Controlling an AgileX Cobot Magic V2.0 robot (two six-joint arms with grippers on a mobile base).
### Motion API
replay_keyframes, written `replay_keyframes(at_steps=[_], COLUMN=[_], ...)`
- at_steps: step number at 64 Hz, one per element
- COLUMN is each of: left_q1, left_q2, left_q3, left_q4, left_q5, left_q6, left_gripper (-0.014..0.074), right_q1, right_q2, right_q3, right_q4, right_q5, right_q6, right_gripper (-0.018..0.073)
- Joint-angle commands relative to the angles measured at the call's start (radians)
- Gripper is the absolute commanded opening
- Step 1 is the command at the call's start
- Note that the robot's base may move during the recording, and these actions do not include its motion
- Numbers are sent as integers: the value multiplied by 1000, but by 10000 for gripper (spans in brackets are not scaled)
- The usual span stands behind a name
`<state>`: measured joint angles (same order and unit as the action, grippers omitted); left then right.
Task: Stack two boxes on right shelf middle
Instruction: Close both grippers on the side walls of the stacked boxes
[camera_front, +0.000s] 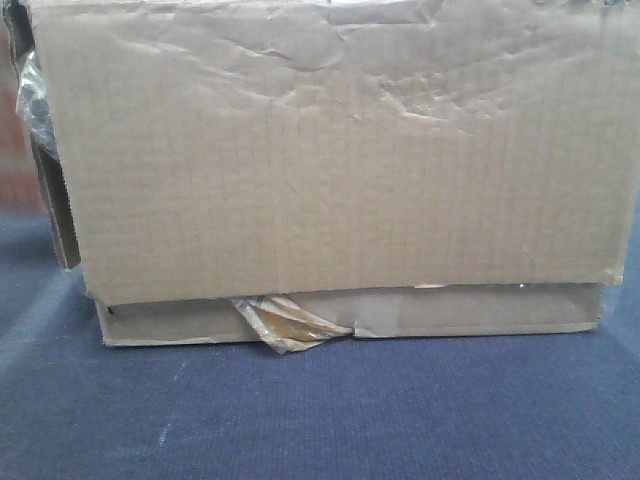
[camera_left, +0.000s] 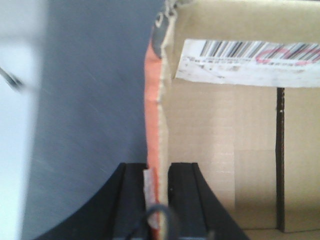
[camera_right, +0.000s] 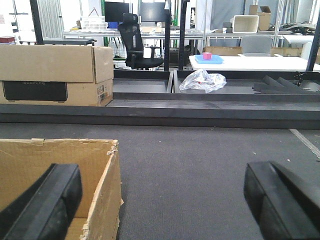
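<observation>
The large brown box (camera_front: 330, 150), its front flap dented and creased and hanging down over its front wall, has torn yellowish tape (camera_front: 285, 328) at its front. It stands on blue-grey carpet. My left gripper (camera_left: 158, 172) is shut on the open box's side wall (camera_left: 152, 100), one finger inside and one outside; a barcode label (camera_left: 250, 62) is stuck inside. My right gripper (camera_right: 162, 195) is open wide, straddling the other wall (camera_right: 107, 185), with its left finger (camera_right: 55, 195) inside the box. The shelf is in view ahead of my right gripper.
Carpeted floor (camera_right: 210, 160) stretches ahead of the right gripper to the low dark shelf (camera_right: 200, 107). On it are stacked cartons with black print (camera_right: 50, 75) and a crumpled plastic bag (camera_right: 202, 80); beyond it stand an office chair (camera_right: 135, 42) and a white table (camera_right: 260, 62).
</observation>
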<state>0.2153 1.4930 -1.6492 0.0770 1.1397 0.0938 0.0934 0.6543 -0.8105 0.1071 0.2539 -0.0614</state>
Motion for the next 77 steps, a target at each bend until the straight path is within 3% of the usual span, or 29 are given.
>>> replay_keyframes(at_steps=[1, 9, 18, 27, 32, 45, 55, 64, 77], left_q1=[-2, -2, -9, -105, -212, -410, -552, -620, -640], left_q2=[-84, -154, -196, -201, -186, -90, 30, 133, 245], left_q3=[-59, -148, -240, -295, -295, -295, -295, -295, -295], left_q4=[-6, -86, -283, -428, -428, -389, -205, -94, -88], left_q5=[-14, -14, -12, -11, -27, -30, -40, -54, -92], left_q6=[-48, -54, -54, -59, -114, -190, -283, -357, -407], left_gripper=[-111, -111, -111, -111, -111, -111, -111, -111, -111], right_q1=[2, 2, 2, 2, 2, 2, 2, 2, 2], right_q2=[5, 5, 5, 5, 5, 5, 5, 5, 5], right_q3=[-7, -7, -7, -7, -7, -7, -7, -7, -7], right_q4=[-7, -7, -7, -7, -7, -7, -7, -7, -7], right_q5=[-14, -14, -14, -14, -14, -14, -14, -14, -25], right_q6=[-1, -1, -1, -1, -1, -1, -1, -1, -1], right_gripper=[559, 559, 559, 559, 559, 559, 559, 559, 559])
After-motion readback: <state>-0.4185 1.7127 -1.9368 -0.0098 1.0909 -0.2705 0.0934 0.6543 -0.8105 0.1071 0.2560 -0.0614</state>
